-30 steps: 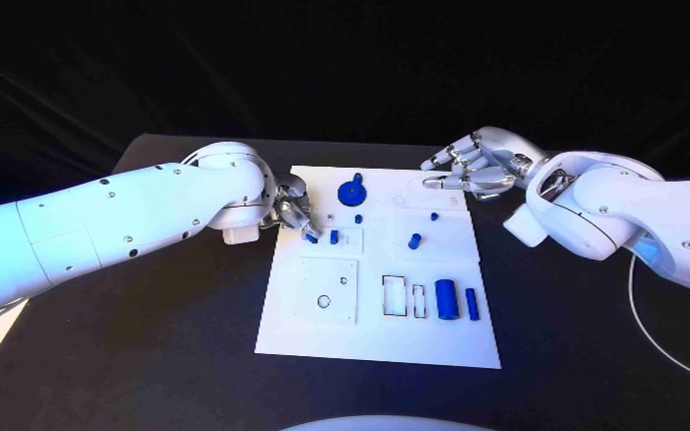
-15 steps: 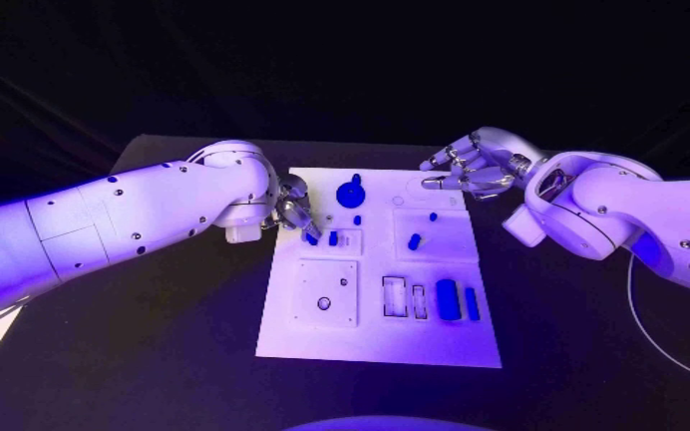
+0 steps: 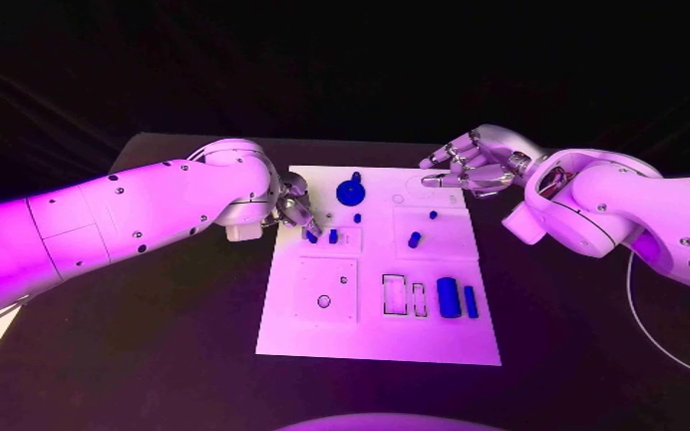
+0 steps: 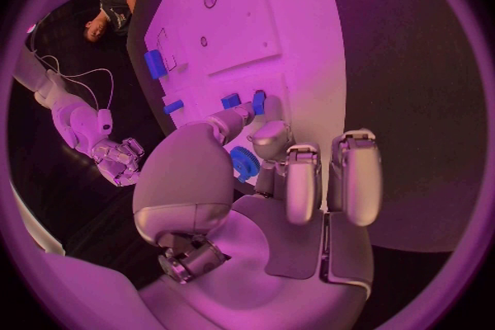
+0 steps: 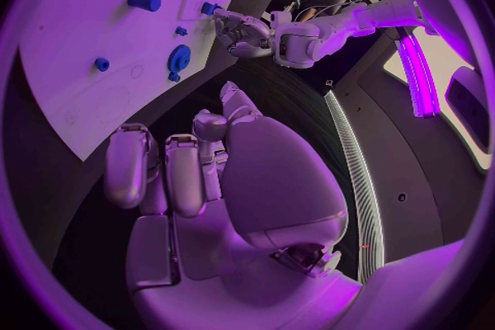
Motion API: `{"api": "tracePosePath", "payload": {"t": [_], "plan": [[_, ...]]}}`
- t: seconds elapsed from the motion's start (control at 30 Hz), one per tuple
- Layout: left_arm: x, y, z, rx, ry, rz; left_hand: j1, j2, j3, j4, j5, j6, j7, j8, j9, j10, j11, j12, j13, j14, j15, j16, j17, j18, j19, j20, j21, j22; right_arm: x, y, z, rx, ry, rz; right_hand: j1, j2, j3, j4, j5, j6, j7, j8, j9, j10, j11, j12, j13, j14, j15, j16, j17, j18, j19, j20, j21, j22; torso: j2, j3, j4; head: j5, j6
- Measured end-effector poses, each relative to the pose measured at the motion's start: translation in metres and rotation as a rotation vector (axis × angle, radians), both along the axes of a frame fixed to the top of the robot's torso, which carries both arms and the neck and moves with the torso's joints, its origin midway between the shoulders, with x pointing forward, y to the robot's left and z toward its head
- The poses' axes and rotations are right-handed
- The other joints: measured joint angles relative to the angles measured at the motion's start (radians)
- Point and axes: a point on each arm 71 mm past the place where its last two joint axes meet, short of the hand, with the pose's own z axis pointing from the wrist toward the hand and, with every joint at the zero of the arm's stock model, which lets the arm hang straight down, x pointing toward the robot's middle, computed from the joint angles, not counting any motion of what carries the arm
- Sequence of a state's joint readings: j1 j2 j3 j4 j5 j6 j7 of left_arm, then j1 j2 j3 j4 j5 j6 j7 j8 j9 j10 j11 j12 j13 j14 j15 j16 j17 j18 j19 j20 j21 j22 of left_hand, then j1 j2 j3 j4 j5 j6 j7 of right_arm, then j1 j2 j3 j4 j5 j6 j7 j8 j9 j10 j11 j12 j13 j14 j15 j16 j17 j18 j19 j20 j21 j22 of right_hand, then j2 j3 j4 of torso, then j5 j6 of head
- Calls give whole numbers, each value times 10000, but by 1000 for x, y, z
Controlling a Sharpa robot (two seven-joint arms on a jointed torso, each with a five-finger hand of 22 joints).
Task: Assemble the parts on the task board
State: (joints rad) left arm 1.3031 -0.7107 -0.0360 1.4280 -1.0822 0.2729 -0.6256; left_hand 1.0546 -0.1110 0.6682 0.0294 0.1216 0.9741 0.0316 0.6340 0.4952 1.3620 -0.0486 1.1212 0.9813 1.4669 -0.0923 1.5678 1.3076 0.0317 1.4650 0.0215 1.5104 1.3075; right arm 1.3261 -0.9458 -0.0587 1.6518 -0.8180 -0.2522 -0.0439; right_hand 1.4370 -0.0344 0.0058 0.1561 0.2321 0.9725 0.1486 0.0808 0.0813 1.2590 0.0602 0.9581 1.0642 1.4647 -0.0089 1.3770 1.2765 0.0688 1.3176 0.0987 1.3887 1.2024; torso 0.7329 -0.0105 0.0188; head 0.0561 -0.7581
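The white task board (image 3: 377,326) lies in the middle of the black table. My left hand (image 3: 293,207) reaches over the board's left edge, and its thumb and a fingertip pinch a small blue part (image 3: 311,236), also seen in the left wrist view (image 4: 258,103). A second small blue part (image 3: 334,236) stands just beside it. A blue gear (image 3: 351,192) sits further back on the board. My right hand (image 3: 469,166) hovers over the board's far right corner, fingers loosely curved and holding nothing.
Two small blue pegs (image 3: 433,215) (image 3: 414,240) stand on the board's right half. A blue cylinder (image 3: 449,297) and a blue bar (image 3: 471,300) lie near its front right, next to rectangular slots (image 3: 394,294). A square plate with a hole (image 3: 326,291) sits front left.
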Motion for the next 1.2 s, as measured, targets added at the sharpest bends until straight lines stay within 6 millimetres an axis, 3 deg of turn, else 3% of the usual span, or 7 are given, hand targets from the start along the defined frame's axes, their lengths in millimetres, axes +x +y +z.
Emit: {"api": "tracePosePath", "payload": {"t": [1.2], "plan": [[-1,2,-1,48,-44,66,-408,-92,-408,187,51,389,-180,-76,-181,120,-52,97,164,-31,-42,0,-2,-2,-1,-72,144,-2,1,0,0,-11,19,13,0,0,0,0,0,0,0,0,0,0,0,0,-16,0,0,-39,1,0,0,0,-41,-18,1,3,-5,-19,-86]]}}
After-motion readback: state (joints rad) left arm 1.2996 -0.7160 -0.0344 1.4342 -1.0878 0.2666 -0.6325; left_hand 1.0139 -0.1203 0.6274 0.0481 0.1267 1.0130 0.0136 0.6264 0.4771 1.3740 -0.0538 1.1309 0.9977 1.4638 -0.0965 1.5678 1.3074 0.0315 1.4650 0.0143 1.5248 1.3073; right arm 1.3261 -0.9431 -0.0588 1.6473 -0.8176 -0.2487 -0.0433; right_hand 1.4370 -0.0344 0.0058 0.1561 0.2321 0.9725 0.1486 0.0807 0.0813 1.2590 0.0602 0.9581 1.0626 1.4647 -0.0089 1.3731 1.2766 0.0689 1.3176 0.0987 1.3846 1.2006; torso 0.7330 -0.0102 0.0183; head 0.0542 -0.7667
